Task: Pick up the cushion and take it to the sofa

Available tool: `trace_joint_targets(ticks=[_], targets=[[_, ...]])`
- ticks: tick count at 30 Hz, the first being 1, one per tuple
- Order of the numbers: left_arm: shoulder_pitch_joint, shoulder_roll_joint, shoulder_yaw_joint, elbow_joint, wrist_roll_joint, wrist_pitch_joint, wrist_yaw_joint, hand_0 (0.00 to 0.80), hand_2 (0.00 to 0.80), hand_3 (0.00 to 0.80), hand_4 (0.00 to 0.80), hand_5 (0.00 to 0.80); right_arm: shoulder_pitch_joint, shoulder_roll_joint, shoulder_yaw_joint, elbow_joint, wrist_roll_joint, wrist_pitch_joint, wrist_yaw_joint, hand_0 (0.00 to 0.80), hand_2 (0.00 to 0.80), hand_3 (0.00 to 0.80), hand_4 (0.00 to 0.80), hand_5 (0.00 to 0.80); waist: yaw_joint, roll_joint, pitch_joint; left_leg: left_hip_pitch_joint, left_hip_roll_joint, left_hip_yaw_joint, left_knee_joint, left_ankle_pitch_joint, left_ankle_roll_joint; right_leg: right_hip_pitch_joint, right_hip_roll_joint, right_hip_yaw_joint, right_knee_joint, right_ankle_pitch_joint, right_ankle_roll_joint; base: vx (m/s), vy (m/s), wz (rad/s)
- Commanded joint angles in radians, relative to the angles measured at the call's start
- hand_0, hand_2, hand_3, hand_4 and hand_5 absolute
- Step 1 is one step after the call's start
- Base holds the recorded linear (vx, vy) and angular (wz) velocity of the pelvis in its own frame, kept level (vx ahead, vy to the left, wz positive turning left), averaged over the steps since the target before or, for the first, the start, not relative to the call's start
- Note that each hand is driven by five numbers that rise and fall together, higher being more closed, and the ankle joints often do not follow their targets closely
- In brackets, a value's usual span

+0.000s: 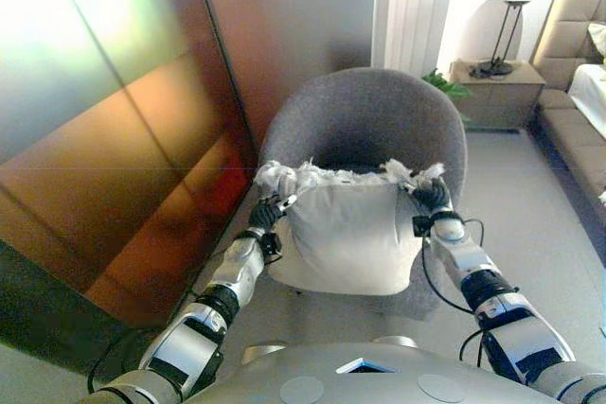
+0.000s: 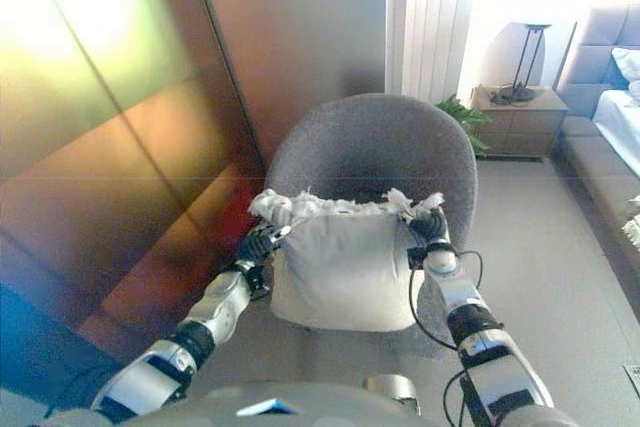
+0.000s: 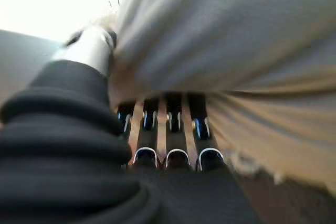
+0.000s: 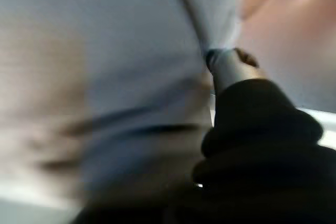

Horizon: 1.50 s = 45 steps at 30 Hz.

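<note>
L to R: the left hand [image 1: 268, 213] is clamped on the cushion [image 1: 346, 234] at its upper-left corner, approx. 9 o'clock of the fringed top edge; in the wrist view the fingers [image 3: 173, 124] are curled into the fabric. The cushion is held upright between both hands, in front of the grey chair [image 1: 365, 120], long axis running hand to hand. The right hand [image 1: 434, 198] is closed on the upper-right corner, approx. 3 o'clock. The sofa [image 1: 578, 130] is the grey chair, straight ahead, so neither arm is judged nearer.

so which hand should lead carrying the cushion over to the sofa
Neither, probably. The right hand and left hand each grip a top corner of the cushion before the grey chair, and the sofa is that chair, straight ahead.
</note>
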Motion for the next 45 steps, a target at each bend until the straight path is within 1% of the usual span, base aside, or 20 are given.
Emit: trace_joint_targets(ticks=[1, 10, 18, 19, 23, 26, 27, 29, 32, 33, 34, 35, 36, 37, 38, 39, 42, 43, 44, 45], targets=[[-0.163, -0.01, 0.028, 0.004, -0.002, -0.058, 0.01, 0.0, 0.0, 0.0, 0.0, 0.0, -0.148, -0.009, -0.007, 0.045, 0.035, -0.048, 0.012, 0.0, 0.0, 0.0, 0.0, 0.0, 0.034, -0.038, -0.049, -0.068, -0.047, -0.02, 0.188, -0.232, 0.008, -0.187, 0.015, -0.087, -0.102, 0.241, -0.026, 0.0, 0.0, 0.0], [-0.137, -0.001, 0.039, -0.009, 0.021, -0.05, 0.008, 0.0, 0.0, 0.0, 0.0, 0.0, -0.121, -0.025, -0.016, 0.01, 0.041, -0.043, 0.023, 0.0, 0.0, 0.0, 0.0, 0.0, 0.035, -0.03, -0.041, -0.069, -0.049, -0.019, 0.192, -0.228, 0.007, -0.183, 0.012, -0.095, -0.104, 0.244, -0.025, -0.008, 0.004, 0.01], [-0.101, 0.005, 0.06, -0.043, 0.034, -0.048, 0.001, 0.0, 0.0, 0.0, 0.0, 0.0, -0.079, -0.032, -0.033, -0.084, 0.02, -0.037, 0.04, 0.0, 0.0, 0.0, 0.0, 0.0, 0.035, -0.025, -0.031, -0.067, -0.047, -0.019, 0.187, -0.223, 0.004, -0.177, 0.009, -0.107, -0.111, 0.248, -0.021, -0.048, 0.007, 0.06], [-0.095, 0.006, 0.067, -0.053, 0.026, -0.055, -0.005, 0.0, 0.0, 0.0, 0.0, 0.0, -0.076, -0.035, -0.036, -0.106, 0.018, -0.035, 0.039, 0.0, 0.0, 0.0, 0.0, 0.0, 0.035, -0.026, -0.03, -0.076, -0.048, -0.018, 0.184, -0.211, 0.003, -0.184, 0.008, -0.107, -0.115, 0.259, -0.023, -0.109, -0.004, 0.1], [-0.058, 0.012, 0.098, -0.131, 0.022, -0.068, -0.019, 0.0, 0.0, 0.0, 0.0, 0.0, -0.046, -0.039, -0.068, -0.206, -0.014, -0.028, 0.063, 0.0, 0.0, 0.0, 0.0, 0.0, 0.04, -0.022, -0.016, -0.078, -0.046, -0.024, 0.173, -0.207, 0.002, -0.184, 0.012, -0.111, -0.126, 0.259, -0.026, -0.128, -0.007, 0.08], [0.01, 0.014, 0.142, -0.222, 0.036, -0.067, -0.027, 0.0, 0.0, 0.0, 0.0, 0.0, 0.036, -0.021, -0.116, -0.334, -0.072, -0.025, 0.101, 0.0, 0.0, 0.0, 0.0, 0.0, 0.047, -0.02, 0.002, -0.079, -0.043, -0.033, 0.16, -0.2, 0.004, -0.181, 0.018, -0.114, -0.136, 0.263, -0.03, -0.162, -0.025, -0.03], [0.051, 0.016, 0.163, -0.27, 0.047, -0.057, -0.027, 0.0, 0.0, 0.0, 0.0, 0.0, 0.081, -0.012, -0.133, -0.39, -0.094, -0.022, 0.124, 0.0, 0.0, 0.0, 0.0, 0.0, 0.049, -0.02, 0.008, -0.079, -0.043, -0.038, 0.154, -0.198, 0.006, -0.18, 0.02, -0.114, -0.14, 0.263, -0.033, -0.201, -0.029, 0.0], [0.151, 0.03, 0.205, -0.366, 0.087, -0.006, -0.014, 0.0, 0.0, 0.0, 0.0, 0.0, 0.191, 0.021, -0.165, -0.509, -0.142, -0.004, 0.169, 0.0, 0.0, 0.0, 0.0, 0.0, 0.052, -0.021, 0.024, -0.082, -0.041, -0.045, 0.143, -0.193, 0.009, -0.181, 0.028, -0.11, -0.146, 0.261, -0.039, -0.239, -0.031, 0.06], [0.315, 0.064, 0.264, -0.478, 0.156, 0.113, 0.012, 0.0, 0.0, 0.0, 0.0, 0.0, 0.328, 0.053, -0.221, -0.621, -0.182, 0.061, 0.249, 0.0, 0.0, 0.0, 0.0, 0.0, 0.051, -0.025, 0.042, -0.089, -0.037, -0.051, 0.122, -0.191, 0.019, -0.187, 0.046, -0.103, -0.157, 0.252, -0.045, -0.267, -0.053, 0.03], [0.349, 0.072, 0.269, -0.476, 0.169, 0.131, 0.015, 0.0, 0.0, 0.0, 0.0, 0.0, 0.356, 0.051, -0.228, -0.626, -0.185, 0.071, 0.26, 0.0, 0.0, 0.0, 0.0, 0.0, 0.051, -0.026, 0.044, -0.091, -0.035, -0.051, 0.119, -0.19, 0.02, -0.188, 0.05, -0.101, -0.158, 0.25, -0.046, -0.229, -0.062, 0.03], [0.396, 0.083, 0.275, -0.46, 0.151, 0.171, 0.03, 0.0, 0.0, 0.0, 0.0, 0.0, 0.399, 0.052, -0.243, -0.621, -0.152, 0.111, 0.263, 0.0, 0.0, 0.0, 0.0, 0.0, 0.05, -0.027, 0.047, -0.094, -0.034, -0.05, 0.117, -0.188, 0.022, -0.188, 0.055, -0.099, -0.161, 0.248, -0.046, -0.211, -0.057, 0.02], [0.439, 0.086, 0.293, -0.441, 0.153, 0.2, 0.029, 0.0, 0.0, 0.0, 0.0, 0.0, 0.435, 0.059, -0.257, -0.596, -0.17, 0.111, 0.284, 0.0, 0.0, 0.0, 0.0, 0.0, 0.05, -0.029, 0.05, -0.095, -0.033, -0.047, 0.116, -0.19, 0.022, -0.187, 0.059, -0.1, -0.163, 0.244, -0.047, -0.24, -0.059, 0.01], [0.471, 0.086, 0.311, -0.411, 0.194, 0.21, 0.023, 0.0, 0.0, 0.0, 0.0, 0.0, 0.457, 0.065, -0.261, -0.557, -0.203, 0.099, 0.294, 0.0, 0.0, 0.0, 0.0, 0.0, 0.05, -0.03, 0.052, -0.098, -0.031, -0.041, 0.114, -0.191, 0.021, -0.187, 0.061, -0.104, -0.166, 0.241, -0.048, -0.252, -0.049, 0.02], [0.492, 0.081, 0.322, -0.364, 0.217, 0.216, 0.037, 0.0, 0.0, 0.0, 0.0, 0.0, 0.475, 0.065, -0.253, -0.516, -0.197, 0.119, 0.294, 0.0, 0.0, 0.0, 0.0, 0.0, 0.051, -0.032, 0.055, -0.101, -0.027, -0.033, 0.112, -0.188, 0.017, -0.186, 0.061, -0.108, -0.17, 0.242, -0.048, -0.259, -0.049, 0.02], [0.509, 0.083, 0.316, -0.322, 0.199, 0.213, 0.051, 0.0, 0.0, 0.0, 0.0, 0.0, 0.501, 0.063, -0.239, -0.493, -0.181, 0.12, 0.303, 0.0, 0.0, 0.0, 0.0, 0.0, 0.051, -0.034, 0.06, -0.104, -0.025, -0.031, 0.111, -0.187, 0.015, -0.185, 0.063, -0.112, -0.173, 0.241, -0.049, -0.262, -0.063, 0.01], [0.537, 0.086, 0.314, -0.289, 0.203, 0.215, 0.059, 0.0, 0.0, 0.0, 0.0, 0.0, 0.528, 0.066, -0.229, -0.463, -0.209, 0.122, 0.306, 0.0, 0.0, 0.0, 0.0, 0.0, 0.051, -0.035, 0.068, -0.098, -0.023, -0.029, 0.109, -0.196, 0.012, -0.177, 0.066, -0.116, -0.174, 0.227, -0.049, -0.263, -0.069, 0.06], [0.546, 0.073, 0.333, -0.155, 0.18, 0.231, 0.094, 0.0, 0.0, 0.0, 0.0, 0.0, 0.566, 0.059, -0.183, -0.347, -0.24, 0.139, 0.343, 0.0, 0.0, 0.0, 0.0, 0.0, 0.052, -0.047, 0.072, -0.101, -0.018, -0.017, 0.104, -0.19, 0.009, -0.173, 0.072, -0.124, -0.18, 0.228, -0.057, -0.245, -0.072, 0.1], [0.546, 0.073, 0.333, -0.12, 0.198, 0.24, 0.097, 0.0, 0.0, 0.0, 0.0, 0.0, 0.574, 0.062, -0.168, -0.303, -0.258, 0.127, 0.331, 0.0, 0.0, 0.0, 0.0, 0.0, 0.053, -0.052, 0.071, -0.1, -0.018, -0.015, 0.103, -0.191, 0.009, -0.17, 0.075, -0.126, -0.181, 0.226, -0.058, -0.235, -0.088, 0.04], [0.544, 0.067, 0.333, -0.088, 0.197, 0.255, 0.097, 0.0, 0.0, 0.0, 0.0, 0.0, 0.575, 0.065, -0.157, -0.266, -0.27, 0.126, 0.332, 0.0, 0.0, 0.0, 0.0, 0.0, 0.055, -0.057, 0.069, -0.1, -0.017, -0.013, 0.103, -0.192, 0.009, -0.168, 0.077, -0.127, -0.184, 0.227, -0.06, -0.233, -0.087, 0.02], [0.538, 0.06, 0.329, -0.049, 0.181, 0.289, 0.094, 0.0, 0.0, 0.0, 0.0, 0.0, 0.573, 0.069, -0.144, -0.222, -0.277, 0.135, 0.348, 0.0, 0.0, 0.0, 0.0, 0.0, 0.058, -0.061, 0.067, -0.102, -0.017, -0.011, 0.103, -0.193, 0.01, -0.167, 0.08, -0.128, -0.187, 0.227, -0.062, -0.24, -0.083, 0.01]])
